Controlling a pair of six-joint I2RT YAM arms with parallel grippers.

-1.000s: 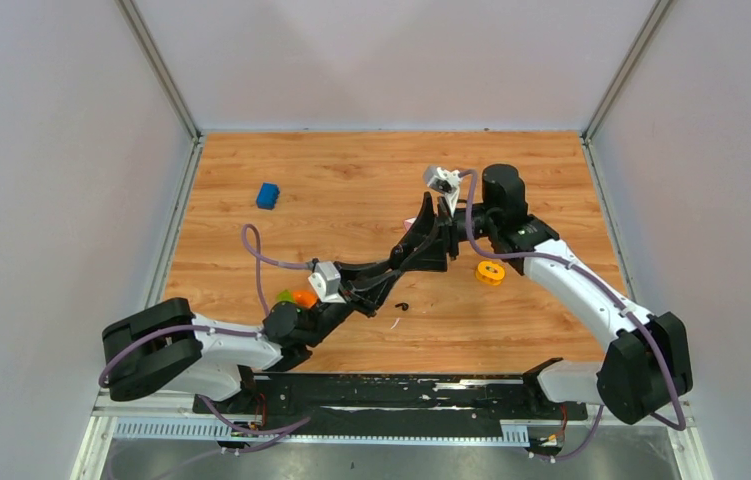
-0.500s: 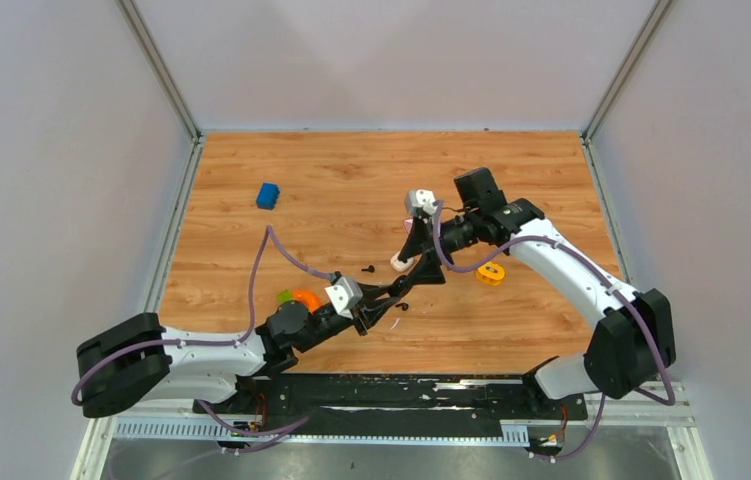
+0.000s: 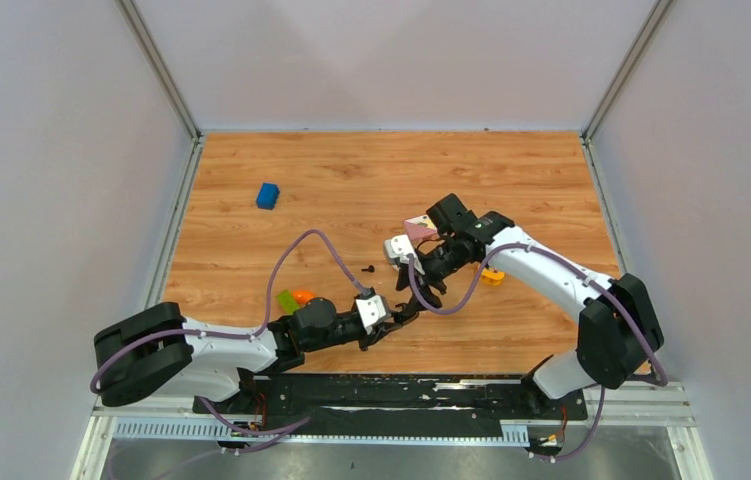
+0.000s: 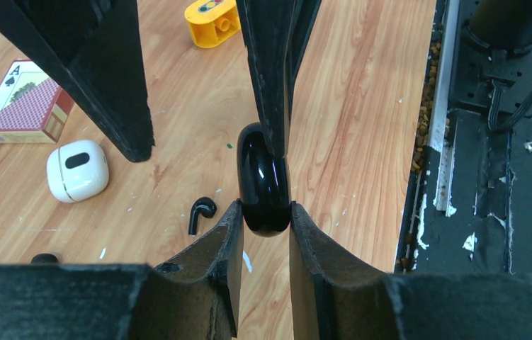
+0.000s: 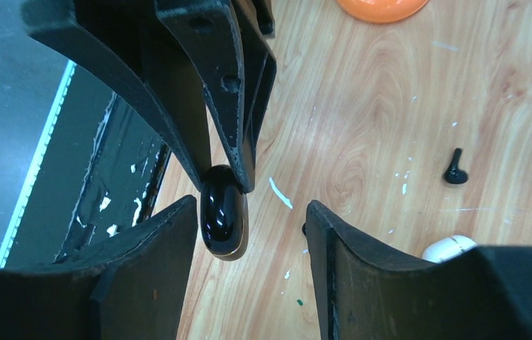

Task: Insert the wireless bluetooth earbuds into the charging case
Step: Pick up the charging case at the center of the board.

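My left gripper [image 4: 266,212] is shut on a glossy black charging case [image 4: 263,180], held closed above the table near its front edge. My right gripper [image 5: 252,212] stands open around the same case [image 5: 222,209], which sits close to one of its fingers. In the top view the two grippers meet, left [image 3: 406,312] and right [image 3: 421,290]. One black earbud [image 4: 201,211] lies on the wood just below the case. A second earbud [image 5: 454,170] lies farther off, also seen from above [image 3: 368,269].
A white rounded case [image 4: 76,170] and a playing-card box [image 4: 25,106] lie on the wood beside the grippers. A yellow toy block sits right of them, orange [image 3: 303,297] and green [image 3: 283,300] pieces left, a blue block [image 3: 268,195] far left. A black rail [image 3: 391,390] runs along the near edge.
Both arms have drawn back toward the near edge. The left gripper has kept the black case, and the right gripper has followed it down.
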